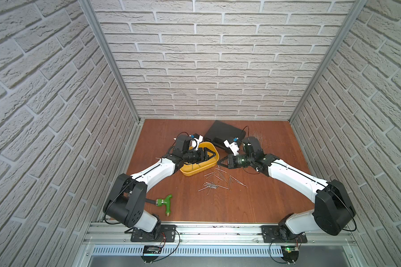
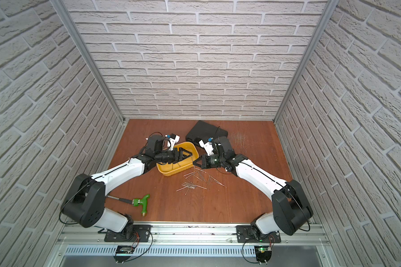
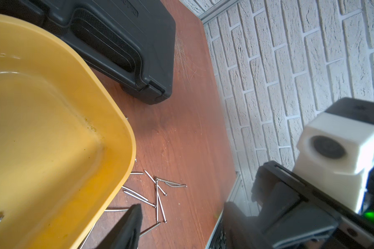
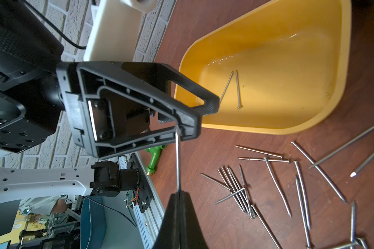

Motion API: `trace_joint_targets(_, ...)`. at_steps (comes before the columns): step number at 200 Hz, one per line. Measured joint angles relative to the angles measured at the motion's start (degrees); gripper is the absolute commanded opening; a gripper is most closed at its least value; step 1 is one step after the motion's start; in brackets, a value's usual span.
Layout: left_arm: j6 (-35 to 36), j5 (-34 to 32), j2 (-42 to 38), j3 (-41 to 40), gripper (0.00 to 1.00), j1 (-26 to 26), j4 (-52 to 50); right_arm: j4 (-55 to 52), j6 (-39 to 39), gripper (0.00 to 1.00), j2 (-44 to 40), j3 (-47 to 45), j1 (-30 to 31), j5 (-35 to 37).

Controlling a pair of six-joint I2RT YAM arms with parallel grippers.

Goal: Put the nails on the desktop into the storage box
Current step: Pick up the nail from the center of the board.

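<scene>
My right gripper (image 4: pixel 178 194) is shut on the point end of one nail (image 4: pixel 177 161). That nail's other end reaches a finger (image 4: pixel 192 127) of my left gripper (image 4: pixel 203 116); whether it sits between the jaws does not show. The left gripper (image 3: pixel 184 207) is open and hangs over the near right corner of the yellow storage box (image 1: pixel 195 173) (image 2: pixel 171 173). Two nails (image 4: pixel 238 90) lie inside the box. Several more nails (image 1: pixel 218 180) (image 2: pixel 195 182) (image 3: pixel 158 194) are scattered on the brown desktop (image 1: pixel 252 196) just in front of the box. In both top views the two grippers (image 1: pixel 214 157) (image 1: pixel 218 162) nearly meet.
A black moulded case (image 1: pixel 222 134) (image 3: pixel 117 43) lies behind the box, close to my right wrist. A green-handled tool (image 1: pixel 166 201) (image 2: pixel 141 202) lies at the front left beside the left arm. Brick-pattern walls close in three sides.
</scene>
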Motion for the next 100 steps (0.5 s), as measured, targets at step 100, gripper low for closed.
trace_joint_targets(100,-0.24,0.07,1.75,1.44,0.41,0.00,0.61,1.25,1.16,0.02,1.05,1.55,2.95,-0.26)
